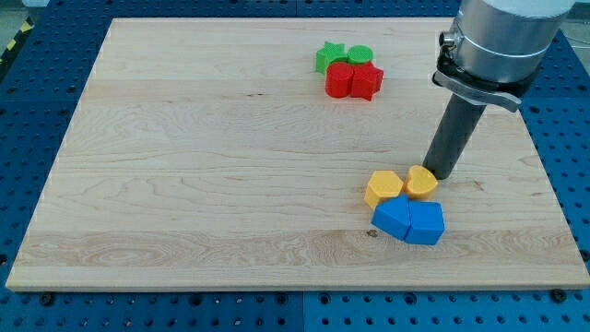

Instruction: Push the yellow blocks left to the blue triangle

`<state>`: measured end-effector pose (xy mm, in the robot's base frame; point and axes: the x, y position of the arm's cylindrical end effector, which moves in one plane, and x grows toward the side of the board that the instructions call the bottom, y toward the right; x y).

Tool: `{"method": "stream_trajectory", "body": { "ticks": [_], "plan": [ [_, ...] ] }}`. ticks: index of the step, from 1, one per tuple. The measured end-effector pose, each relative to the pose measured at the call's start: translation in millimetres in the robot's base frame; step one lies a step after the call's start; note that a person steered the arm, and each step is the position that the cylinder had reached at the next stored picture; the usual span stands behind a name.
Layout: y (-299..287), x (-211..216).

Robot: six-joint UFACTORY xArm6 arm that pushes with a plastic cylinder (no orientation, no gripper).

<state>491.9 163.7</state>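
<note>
Clearly my tip (442, 174) holds nothing, having no jaws; it rests just right of the yellow heart block (421, 182), with the yellow hexagon block (383, 188) beyond. They look light, hard and slippery, best nudged from their right sides. Two blue blocks (409, 219) touch below. The wooden board (184, 184) looks smooth, roomy leftwards.

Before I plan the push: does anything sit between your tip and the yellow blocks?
Nothing; in the camera view my tip touches the right yellow block.
</note>
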Motion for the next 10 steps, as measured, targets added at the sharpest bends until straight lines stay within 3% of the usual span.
{"method": "stream_trajectory", "body": {
  "ticks": [1,2,3,4,7,9,10],
  "plan": [
    [0.8,-3.4],
    [37.4,-17.1],
    [66.8,15.7],
    [50.5,68.4],
    [13.8,24.3],
    [7.2,23.7],
    [-28.4,23.7]
  ]
}}
